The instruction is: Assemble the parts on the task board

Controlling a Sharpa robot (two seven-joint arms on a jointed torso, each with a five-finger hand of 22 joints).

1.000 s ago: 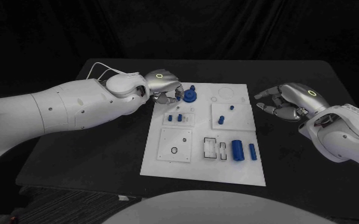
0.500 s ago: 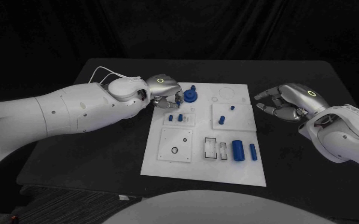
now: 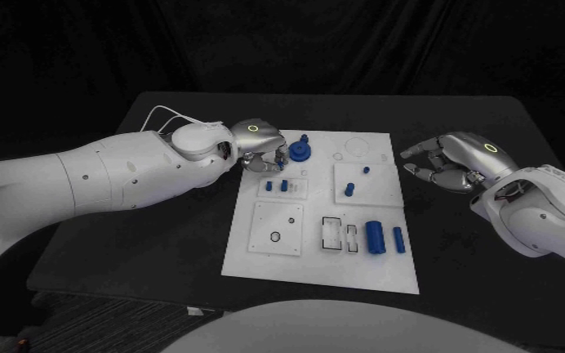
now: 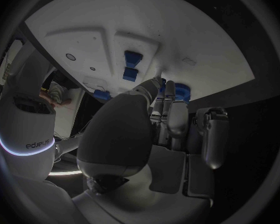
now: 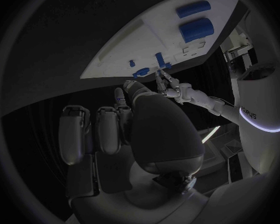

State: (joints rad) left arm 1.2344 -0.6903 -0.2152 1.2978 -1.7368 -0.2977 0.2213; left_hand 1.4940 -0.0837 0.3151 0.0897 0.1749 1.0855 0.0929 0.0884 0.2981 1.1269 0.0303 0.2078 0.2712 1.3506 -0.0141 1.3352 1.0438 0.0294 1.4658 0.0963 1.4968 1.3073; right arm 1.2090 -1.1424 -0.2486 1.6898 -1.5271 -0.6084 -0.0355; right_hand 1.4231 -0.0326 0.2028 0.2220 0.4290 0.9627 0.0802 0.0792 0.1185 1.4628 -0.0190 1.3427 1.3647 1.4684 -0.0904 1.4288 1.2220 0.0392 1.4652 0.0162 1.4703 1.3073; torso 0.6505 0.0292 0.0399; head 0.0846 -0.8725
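Note:
The white task board (image 3: 266, 261) lies in the middle of the black table. A blue round part (image 3: 300, 152) with a small blue piece just behind it stands at the board's far left corner. My left hand (image 3: 261, 149) is right beside it, and its fingertips (image 4: 167, 92) close together on a small blue peg. My right hand (image 3: 453, 162) hovers off the board's right edge with its fingers curled in and nothing in them. The right wrist view shows the board (image 5: 146, 40) and my left hand's fingers (image 5: 171, 87) beyond my right hand (image 5: 124, 127).
Two small blue pieces (image 3: 276, 185) stand just near of the left hand. Further blue pieces (image 3: 349, 189) sit mid-board. A large blue cylinder (image 3: 373, 237) and a thinner one (image 3: 398, 239) lie near the front right, beside two slots (image 3: 332, 234).
Over the first half second my left hand turned and sank slightly toward the board at the blue round part, then held still. The right hand has not moved.

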